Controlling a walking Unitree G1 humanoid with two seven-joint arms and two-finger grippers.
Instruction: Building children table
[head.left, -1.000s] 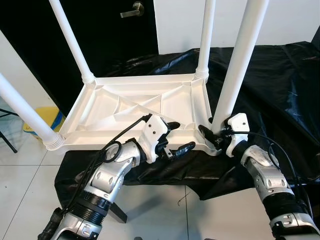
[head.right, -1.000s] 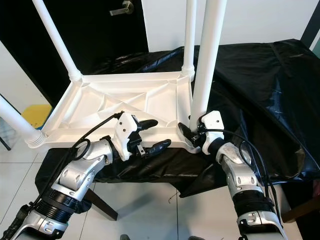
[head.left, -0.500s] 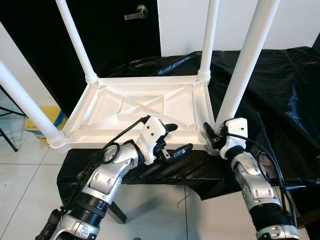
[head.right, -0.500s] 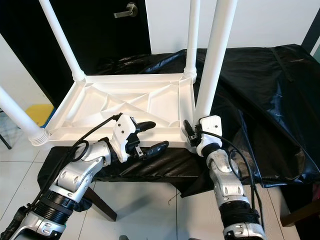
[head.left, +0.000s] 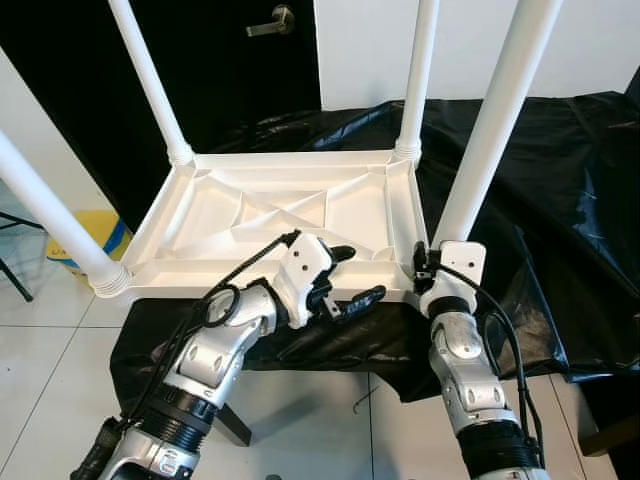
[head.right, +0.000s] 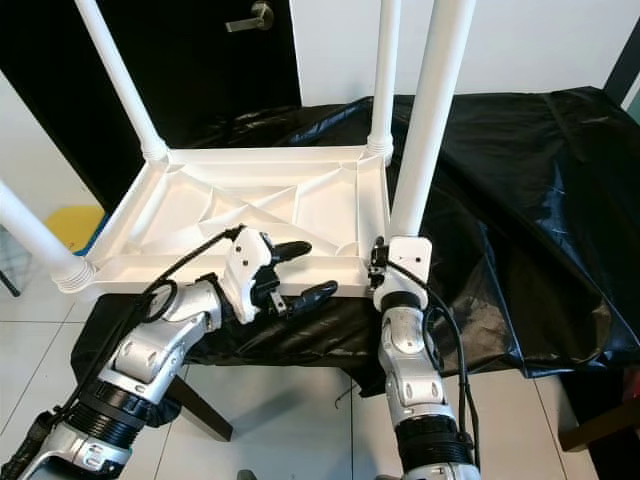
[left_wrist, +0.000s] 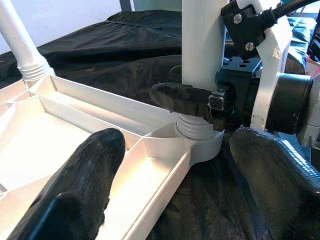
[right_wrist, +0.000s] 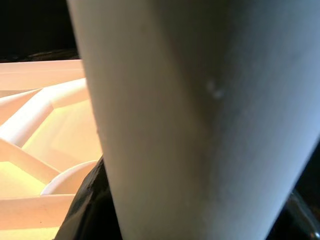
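A white plastic children's table (head.left: 270, 215) lies upside down on a black-draped surface, its four legs pointing up. My right gripper (head.left: 426, 268) is shut on the base of the near right leg (head.left: 490, 130), where it meets the corner socket. One of its fingers (left_wrist: 186, 100) wraps the leg (left_wrist: 202, 45) just above the threaded collar. My left gripper (head.left: 358, 273) stands open at the table's front rim. Its upper finger (left_wrist: 82, 185) sits over the ribbed underside, and its lower finger (left_wrist: 275, 172) is in front of the edge. It holds nothing.
Black cloth (head.left: 560, 180) covers the support and hangs over its front. Behind stand a dark door with a lever handle (head.left: 268, 20) and a white wall. A yellow object (head.left: 78, 240) sits on the tiled floor (head.left: 50, 380) at the left.
My right forearm has swung in from the right to stand directly below the leg's base, the wrist turning around the leg. The left gripper has stayed put.
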